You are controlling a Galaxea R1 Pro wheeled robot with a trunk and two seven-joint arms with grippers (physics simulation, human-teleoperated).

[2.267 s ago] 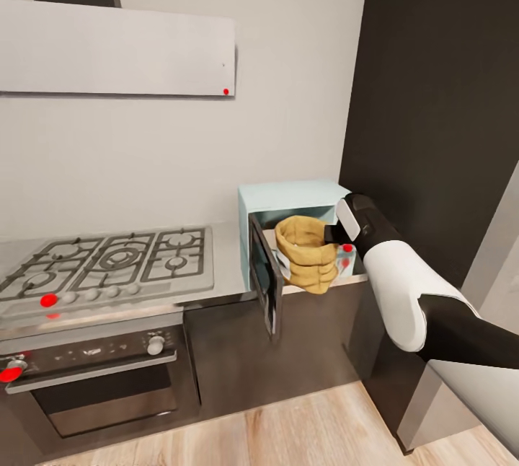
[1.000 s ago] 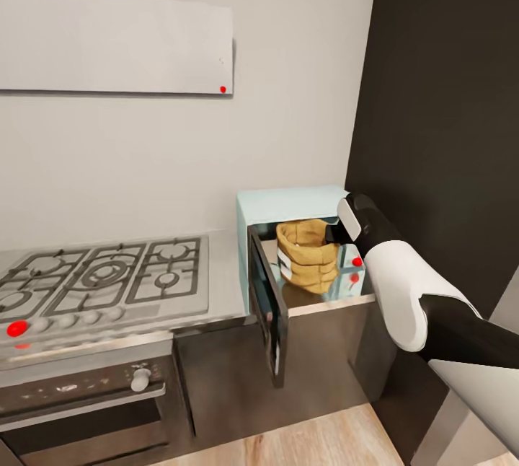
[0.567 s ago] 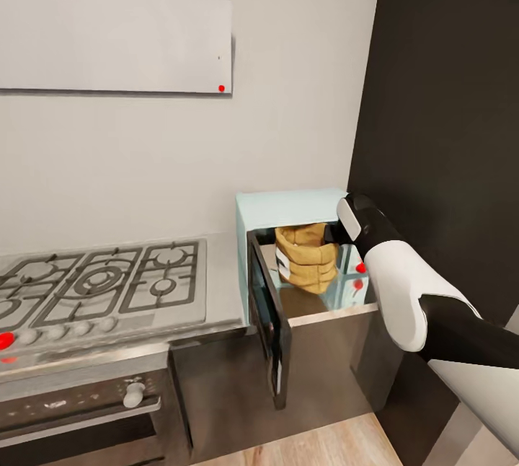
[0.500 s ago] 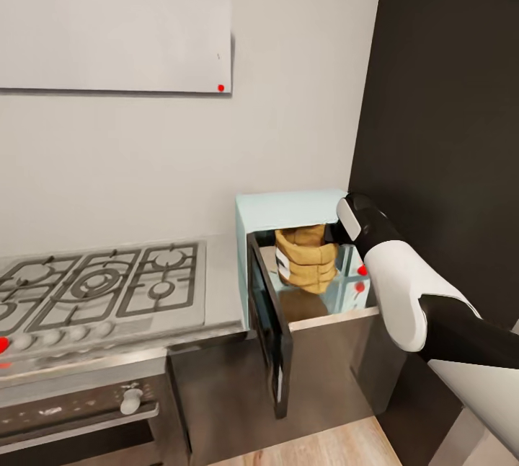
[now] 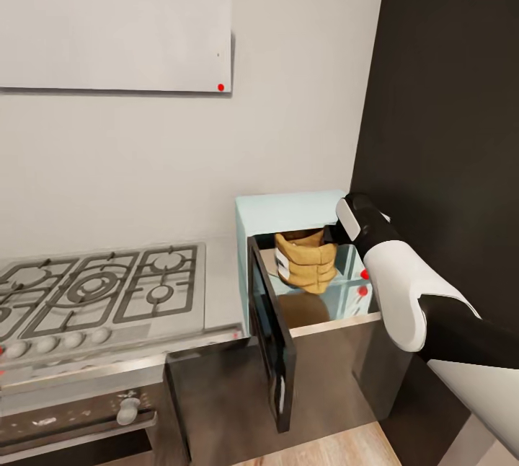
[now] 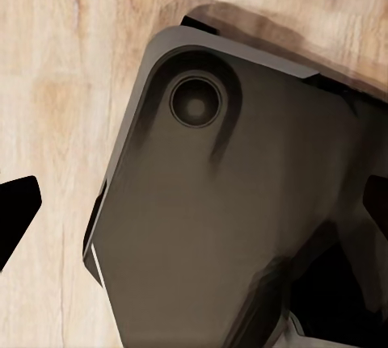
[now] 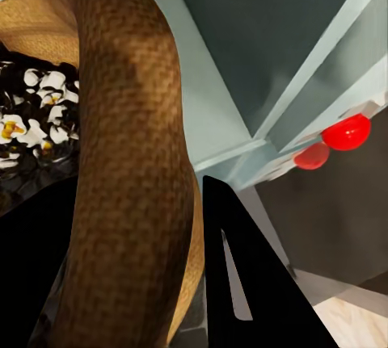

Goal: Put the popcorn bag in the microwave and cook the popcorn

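**Inspector A:** Where was the popcorn bag [image 5: 308,262] at the time of inspection?

**Inspector B:** Inside the open cavity of the microwave [image 5: 288,208], upright, its rolled rim just under the cavity's top edge. The microwave door [image 5: 270,335] stood swung out toward the camera. The unit sat at the right end of the countertop [image 5: 225,286], against the tall dark cabinet [image 5: 447,127].

**Inspector A:** And the right arm?

**Inspector B:** It reached into the cavity from the right, wrist at the bag's side. In the right wrist view, the right gripper [image 7: 162,267] was clamped on the bag's rolled rim [image 7: 133,170]: one dark finger [image 7: 242,283] lay against the outside of the rim, the other sat as a dark shape on the inner side. The popcorn [image 7: 32,126] showed within the sack as whitish pieces with yellow flecks on a dark mass.

**Inspector A:** Anything else near the grip?

**Inspector B:** Two red round markers [image 7: 346,132] beside the pale blue cavity wall.

**Inspector A:** The left gripper?

**Inspector B:** The left gripper [image 6: 194,219] pointed down at the wood floor [image 6: 48,81] and a dark part of the robot's base [image 6: 226,227]. Its fingertips sat at opposite edges of the picture, well apart, nothing between them.

**Inspector A:** Surroundings?

**Inspector B:** Gas hob [image 5: 94,289] left of the microwave, white hood [image 5: 115,33] above it.
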